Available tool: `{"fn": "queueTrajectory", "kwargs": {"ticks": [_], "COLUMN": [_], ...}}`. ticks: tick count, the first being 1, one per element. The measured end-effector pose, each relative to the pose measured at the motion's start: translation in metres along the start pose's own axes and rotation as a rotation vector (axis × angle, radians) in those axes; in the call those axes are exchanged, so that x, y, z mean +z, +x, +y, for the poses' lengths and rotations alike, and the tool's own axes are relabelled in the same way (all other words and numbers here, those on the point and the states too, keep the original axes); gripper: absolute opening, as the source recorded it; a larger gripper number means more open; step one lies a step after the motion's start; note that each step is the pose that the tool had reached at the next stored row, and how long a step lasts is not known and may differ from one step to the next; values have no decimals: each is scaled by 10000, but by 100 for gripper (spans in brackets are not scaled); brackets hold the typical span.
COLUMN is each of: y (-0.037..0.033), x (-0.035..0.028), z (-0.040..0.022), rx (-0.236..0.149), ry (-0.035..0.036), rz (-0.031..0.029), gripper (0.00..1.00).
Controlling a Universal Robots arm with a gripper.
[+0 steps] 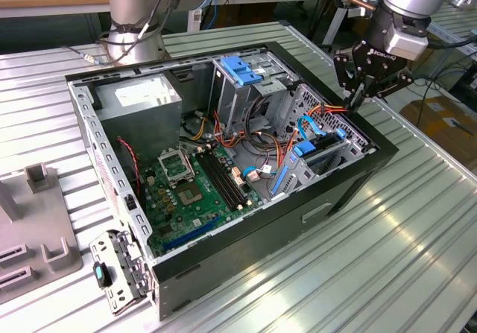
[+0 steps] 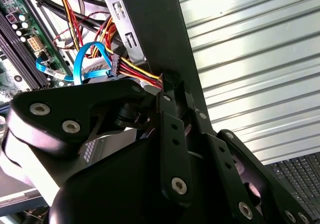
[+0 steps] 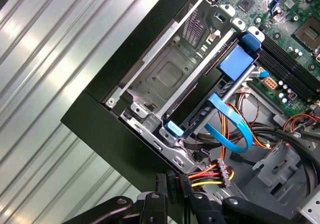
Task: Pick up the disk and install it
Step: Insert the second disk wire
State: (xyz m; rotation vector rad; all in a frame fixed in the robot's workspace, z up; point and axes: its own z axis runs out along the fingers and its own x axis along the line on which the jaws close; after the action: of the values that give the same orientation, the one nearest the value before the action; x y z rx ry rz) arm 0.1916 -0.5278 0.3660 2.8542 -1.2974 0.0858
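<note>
The disk (image 1: 319,154) stands on edge inside the grey bay at the case's corner on the exterior view's right, its blue rails showing. In the first wrist view the disk (image 3: 200,106) sits behind the bay's metal wall, with a blue cable looping off it. My gripper (image 1: 356,98) hangs over the case's black rim just past the bay, apart from the disk. Its fingertips (image 3: 172,191) are shut on the end of a red, yellow and orange power cable (image 3: 210,175). That power cable (image 2: 142,73) runs taut from a black plug to the gripper (image 2: 167,86).
The open computer case (image 1: 350,191) lies on a ribbed metal table (image 1: 387,258). Inside are a green motherboard (image 1: 190,191), a grey power supply box (image 1: 141,98) and a grey cage with a blue latch (image 1: 242,68). A grey fixture (image 1: 41,221) stands at the exterior view's left.
</note>
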Motion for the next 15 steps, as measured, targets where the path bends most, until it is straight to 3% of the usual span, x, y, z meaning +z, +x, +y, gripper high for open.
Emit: {"fn": "queueTrajectory", "kwargs": {"ticks": [1,10,15], "y": [0,1,5], "x": [0,-1,-83], "z": [0,-1,-3], "rx": [0,-1,0], "ry": [0,1,-1], "rz": [1,-1,3], "gripper": [16,16,16]}}
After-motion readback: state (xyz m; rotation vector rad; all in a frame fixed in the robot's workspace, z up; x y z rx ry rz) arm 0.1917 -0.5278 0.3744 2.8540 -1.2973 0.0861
